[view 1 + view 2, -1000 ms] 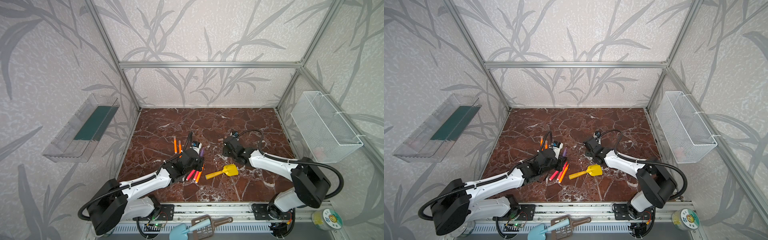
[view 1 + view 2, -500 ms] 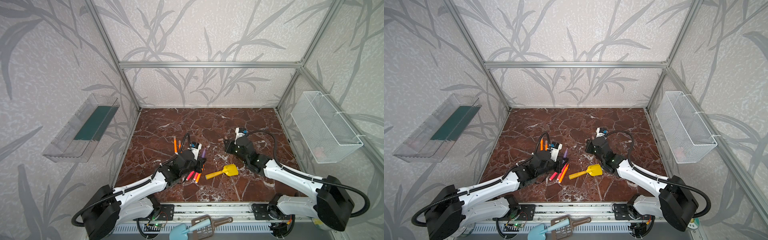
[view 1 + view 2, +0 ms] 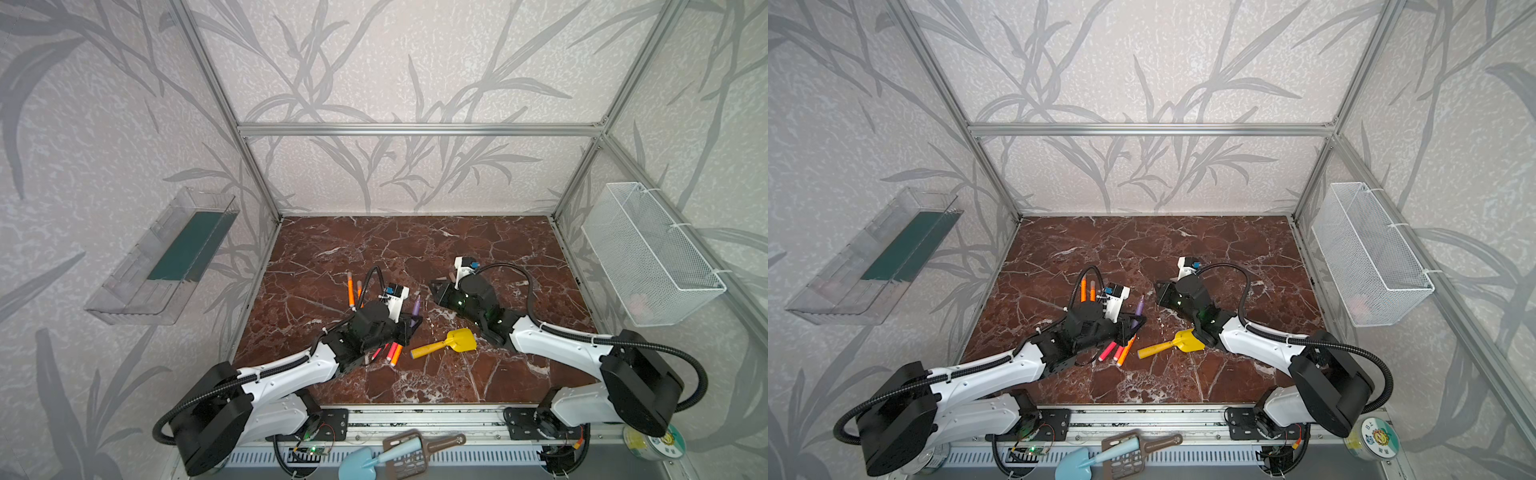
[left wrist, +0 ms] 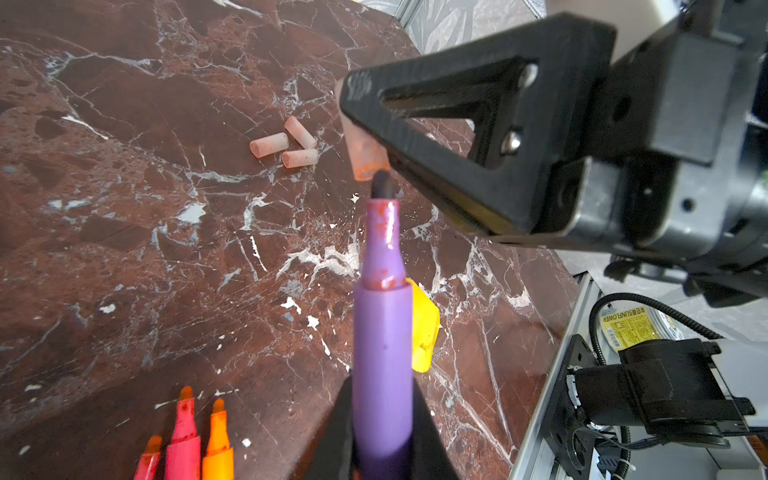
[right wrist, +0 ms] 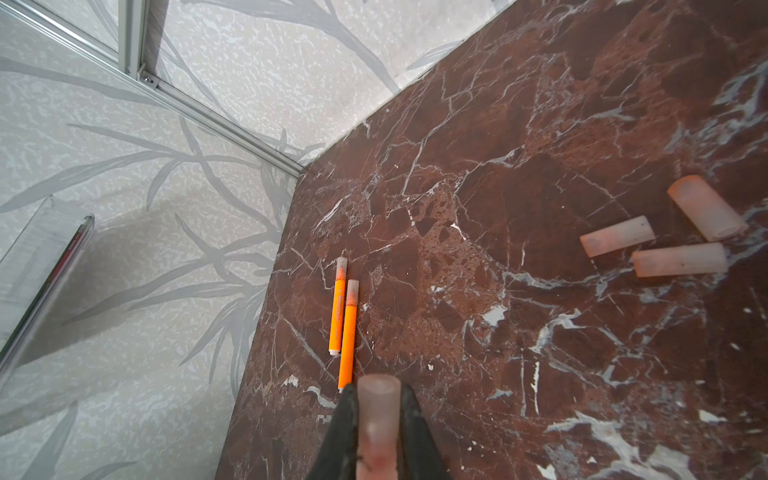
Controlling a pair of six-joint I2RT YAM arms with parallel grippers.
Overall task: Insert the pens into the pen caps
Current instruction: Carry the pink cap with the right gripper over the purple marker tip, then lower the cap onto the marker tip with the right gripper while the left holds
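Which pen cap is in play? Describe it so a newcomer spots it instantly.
On the marble table, near the middle, the right gripper is shut on a pale pink cap facing the tip of the purple pen. Three caps lie loose nearby; only this one is gripped.

Glossy marble table [image 3: 374, 249] (frosted plastic pen caps [image 4: 269, 144])

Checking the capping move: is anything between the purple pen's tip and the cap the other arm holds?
Nothing visible. The purple pen in the left gripper has its dark tip right at the open end of the cap in the right gripper.
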